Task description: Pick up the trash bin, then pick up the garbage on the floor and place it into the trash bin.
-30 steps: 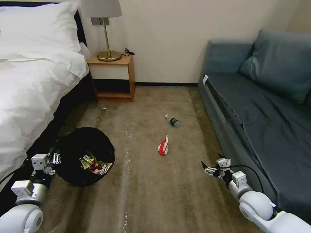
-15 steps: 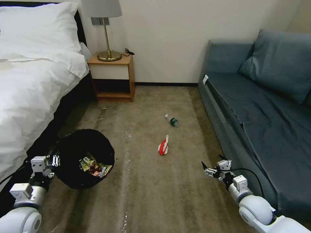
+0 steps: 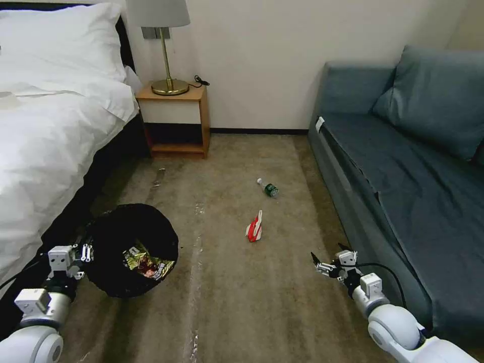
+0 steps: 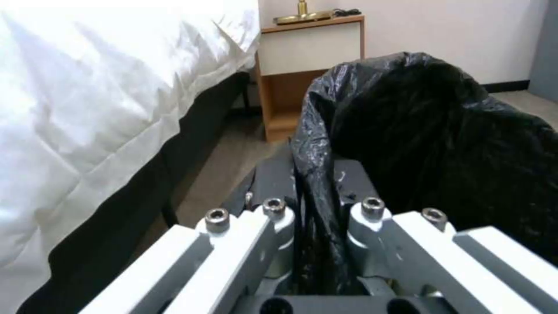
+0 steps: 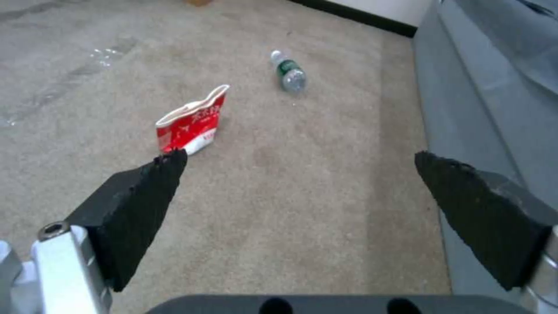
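Gripping trash bin [image 3: 132, 249] rim, left gripper [image 4: 311, 205], right gripper [image 5: 299, 161] fingers [image 5: 148, 183] apart

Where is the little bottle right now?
In the head view, the bottle lies on the carpet mid-room, beyond the red-and-white packet, between nightstand and sofa.

bins: 1 [image 3: 132, 249] | packets: 1 [image 3: 254, 227] | bottles: 1 [image 3: 268, 188] | claws: 2 [image 3: 86, 252] [image 3: 328, 261]

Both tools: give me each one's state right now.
Left tool: shut on the trash bin rim.
Right tool: open, holding nothing.
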Motion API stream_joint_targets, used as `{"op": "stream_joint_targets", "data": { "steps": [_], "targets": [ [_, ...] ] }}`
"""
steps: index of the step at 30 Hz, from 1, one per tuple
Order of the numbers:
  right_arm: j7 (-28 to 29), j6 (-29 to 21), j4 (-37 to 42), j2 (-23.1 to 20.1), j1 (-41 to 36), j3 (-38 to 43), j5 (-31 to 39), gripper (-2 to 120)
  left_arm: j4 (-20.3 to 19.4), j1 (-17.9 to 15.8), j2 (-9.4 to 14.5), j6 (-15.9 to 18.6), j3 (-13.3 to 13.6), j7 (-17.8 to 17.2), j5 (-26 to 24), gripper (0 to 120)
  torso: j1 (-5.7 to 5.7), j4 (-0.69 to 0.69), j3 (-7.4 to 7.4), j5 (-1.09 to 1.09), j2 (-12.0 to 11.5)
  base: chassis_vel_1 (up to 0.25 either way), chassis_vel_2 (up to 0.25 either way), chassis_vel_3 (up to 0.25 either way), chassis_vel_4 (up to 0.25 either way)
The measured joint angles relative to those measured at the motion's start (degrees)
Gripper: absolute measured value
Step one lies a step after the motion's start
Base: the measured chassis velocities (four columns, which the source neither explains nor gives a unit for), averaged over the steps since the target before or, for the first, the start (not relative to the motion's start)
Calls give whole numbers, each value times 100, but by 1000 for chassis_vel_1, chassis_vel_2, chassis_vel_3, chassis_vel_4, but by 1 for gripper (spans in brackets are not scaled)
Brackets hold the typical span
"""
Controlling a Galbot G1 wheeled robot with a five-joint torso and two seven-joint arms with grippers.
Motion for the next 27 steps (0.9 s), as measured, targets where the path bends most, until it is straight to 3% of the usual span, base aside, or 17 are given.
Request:
{"op": "stream_joint_targets", "data": {
  "steps": [27],
  "targets": [
    [-130, 56, -61, 83, 4, -40, 64, 100, 97, 7, -5, -108, -31, 97, 44, 6, 0, 0, 0, 0, 0, -15, 14, 15, -18]
  ]
}}
